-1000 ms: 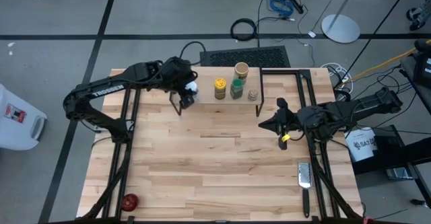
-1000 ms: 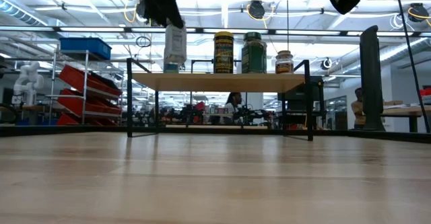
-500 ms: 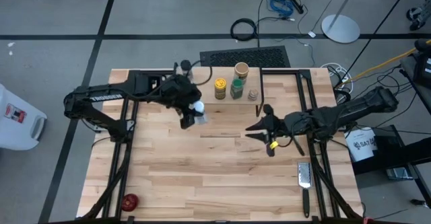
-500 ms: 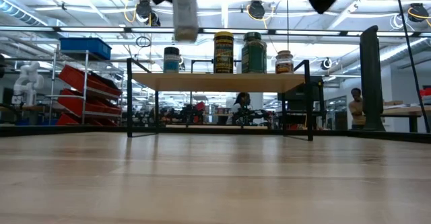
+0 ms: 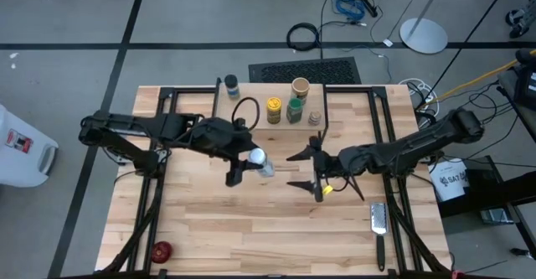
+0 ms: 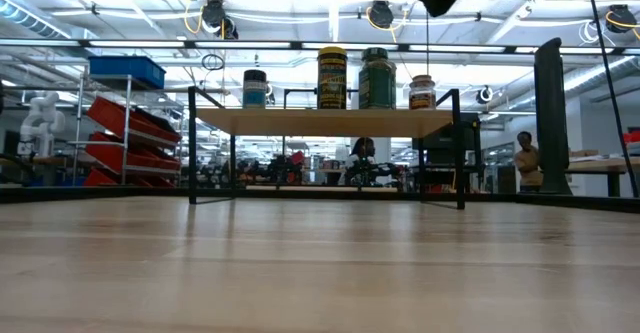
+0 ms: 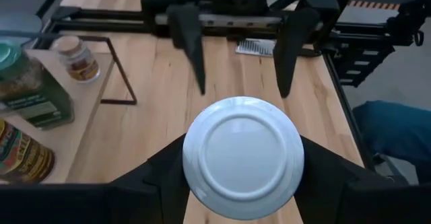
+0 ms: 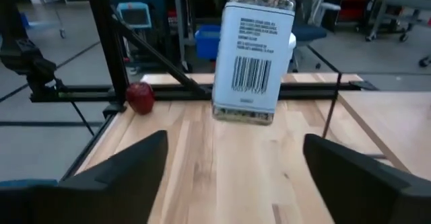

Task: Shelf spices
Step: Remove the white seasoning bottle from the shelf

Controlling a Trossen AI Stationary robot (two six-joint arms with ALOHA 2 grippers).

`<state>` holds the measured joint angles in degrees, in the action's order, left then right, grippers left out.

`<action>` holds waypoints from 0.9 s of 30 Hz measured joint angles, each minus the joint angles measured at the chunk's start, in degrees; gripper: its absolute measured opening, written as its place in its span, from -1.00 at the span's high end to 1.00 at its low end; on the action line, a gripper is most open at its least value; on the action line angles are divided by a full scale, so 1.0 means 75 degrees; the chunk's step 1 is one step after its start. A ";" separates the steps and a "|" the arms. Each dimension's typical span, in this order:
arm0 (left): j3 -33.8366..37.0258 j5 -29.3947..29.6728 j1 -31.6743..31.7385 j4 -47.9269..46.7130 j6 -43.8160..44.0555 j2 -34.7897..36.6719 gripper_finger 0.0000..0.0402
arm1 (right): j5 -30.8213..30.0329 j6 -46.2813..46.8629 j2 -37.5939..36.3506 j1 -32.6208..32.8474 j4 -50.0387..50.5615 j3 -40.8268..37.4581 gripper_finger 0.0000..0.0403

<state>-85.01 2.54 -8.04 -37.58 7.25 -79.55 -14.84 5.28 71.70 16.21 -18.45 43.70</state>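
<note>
The left gripper pinches the white-capped jar and holds it above the middle of the table, in front of the shelf. The right gripper faces it from just beside, fingers spread wide on either side of the jar's line, not touching it. The yellow jar and green-lidded jar stand on the shelf.

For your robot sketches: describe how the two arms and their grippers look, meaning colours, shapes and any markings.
Both arms are matte black and built of long jointed segments. The left gripper ends in two short, blocky black fingers. The right gripper has two slim, tapering black fingers on a crossbar, with a small yellow mark beside them. No lettering is readable on either arm.
</note>
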 joint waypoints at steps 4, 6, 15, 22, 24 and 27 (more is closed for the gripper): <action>0.0006 0.0266 -0.0207 0.0041 0.0001 -0.0160 -0.03 | 0.0001 -0.0023 0.0263 -0.0019 -0.0679 0.0000 -0.82; 0.0006 0.0320 -0.0275 0.0181 0.0001 -0.0281 -0.03 | -0.0001 0.0007 0.0349 -0.0066 -0.0878 0.0000 -0.83; 0.0009 0.0342 -0.0346 0.0778 -0.0068 -0.0915 -0.03 | 0.0217 0.0190 0.0564 -0.0213 -0.0947 0.0006 -0.83; 0.0013 0.0353 -0.0331 0.1253 -0.0212 -0.1163 -0.03 | 0.0230 0.0204 0.0696 -0.0259 -0.0928 0.0012 -0.83; 0.0015 0.0354 -0.0307 0.1405 -0.0213 -0.1185 -0.03 | 0.0231 0.0204 0.0805 -0.0272 -0.0955 0.0012 -0.83; 0.0015 0.0357 -0.0264 0.1352 -0.0207 -0.1183 -0.03 | 0.0225 0.0204 0.0890 -0.0315 -0.0954 0.0009 -0.80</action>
<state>-84.90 5.21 -10.02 -27.44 5.69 -88.42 -13.15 6.81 78.38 13.84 -25.61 43.77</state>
